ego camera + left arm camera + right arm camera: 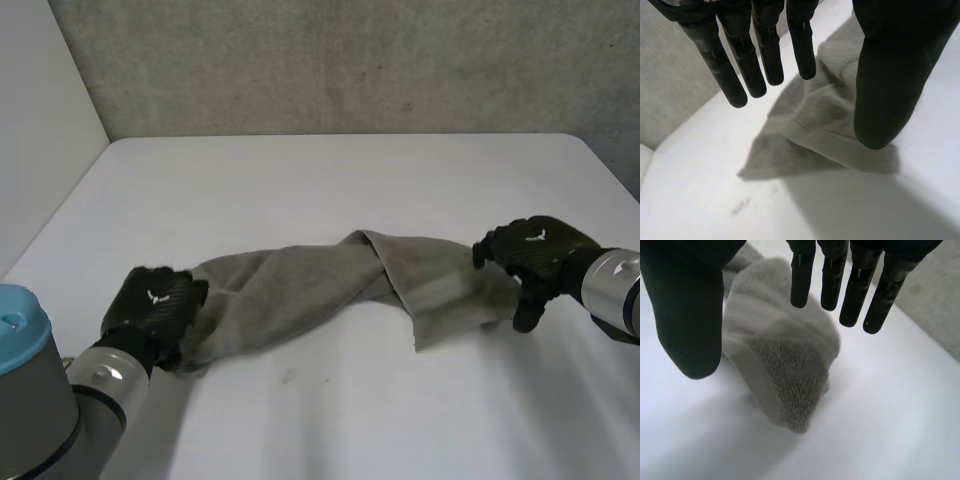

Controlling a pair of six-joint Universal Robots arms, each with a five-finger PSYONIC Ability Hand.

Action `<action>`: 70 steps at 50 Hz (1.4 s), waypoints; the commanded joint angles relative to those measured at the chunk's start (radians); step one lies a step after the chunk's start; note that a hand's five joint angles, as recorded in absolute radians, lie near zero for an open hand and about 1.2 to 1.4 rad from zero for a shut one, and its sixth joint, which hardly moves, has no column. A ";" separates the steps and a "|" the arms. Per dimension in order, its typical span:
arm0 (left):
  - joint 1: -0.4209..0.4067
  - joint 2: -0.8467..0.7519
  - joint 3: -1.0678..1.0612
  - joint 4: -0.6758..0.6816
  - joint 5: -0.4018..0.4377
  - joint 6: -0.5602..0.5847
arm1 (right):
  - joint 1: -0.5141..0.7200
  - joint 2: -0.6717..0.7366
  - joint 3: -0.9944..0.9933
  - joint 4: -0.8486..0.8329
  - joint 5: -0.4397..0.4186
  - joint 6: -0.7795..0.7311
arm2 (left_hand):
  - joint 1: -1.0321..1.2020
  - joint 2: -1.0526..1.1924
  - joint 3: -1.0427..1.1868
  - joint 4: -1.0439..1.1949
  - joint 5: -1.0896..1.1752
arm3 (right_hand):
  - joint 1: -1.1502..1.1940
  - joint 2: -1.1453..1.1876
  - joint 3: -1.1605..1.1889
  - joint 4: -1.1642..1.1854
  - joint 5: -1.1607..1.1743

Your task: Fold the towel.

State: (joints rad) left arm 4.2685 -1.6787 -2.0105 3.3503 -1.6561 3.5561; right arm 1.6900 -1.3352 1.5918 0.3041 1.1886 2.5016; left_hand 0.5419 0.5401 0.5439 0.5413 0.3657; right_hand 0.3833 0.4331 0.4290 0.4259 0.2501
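Nearest, in the lower left of the head view, the left hand (155,305) sits at the near end of the towel (300,290). Its wrist view shows the fingers (742,75) straight and spread away from the thumb, with cloth lying beneath the gap: wide, holding nothing. From there the towel runs across the middle of the frame toward the right as a bunched, rope-like band, with one flap turned over on itself right of centre. At that farther end the right hand (535,255) is over the cloth. Its own view shows straight fingers (860,295), the thumb well apart and a rounded lump of towel under the palm, nothing pinched. Beyond is the bare white bench (330,180).

The step in hand looks like taking hold of both ends. To do it well, each hand should probably settle until thumb and fingers straddle a true corner or edge, not the thick wad, and only then close. Pinching the wad would likely keep the twist. Drawing the ends gently apart should flatten the band, and the turned flap seems to need opening before any fold.
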 commanded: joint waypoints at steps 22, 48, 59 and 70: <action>-0.007 -0.322 0.569 -0.264 0.062 -0.241 | 0.280 -0.114 0.261 -0.450 0.259 0.134 | 0.059 0.061 0.057 0.060 0.061 | 0.063 0.013 0.017 0.020 0.021; 0.014 -0.510 0.599 -0.278 0.022 -0.195 | 0.280 -0.025 0.272 -0.467 0.278 0.098 | 0.130 0.131 0.128 0.130 0.131 | 0.063 0.013 0.017 0.020 0.021; 0.024 -0.512 0.578 -0.259 -0.014 -0.172 | 0.272 -0.024 0.271 -0.481 0.278 0.095 | 0.482 0.484 0.480 0.482 0.484 | 0.063 0.013 0.017 0.020 0.021; 0.024 -0.409 0.524 -0.147 -0.059 -0.169 | 0.272 -0.027 0.272 -0.476 0.284 0.114 | 0.854 0.856 0.852 0.855 0.856 | 0.063 0.013 0.017 0.020 0.021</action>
State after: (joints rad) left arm 4.2925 -2.1522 -1.4568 3.1443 -1.7070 3.3862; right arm 1.9609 -1.3604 1.8627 -0.1762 1.4674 2.5985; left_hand 1.1520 1.1823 1.1796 1.1821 0.9916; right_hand 0.3810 0.4323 0.4279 0.4195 0.2402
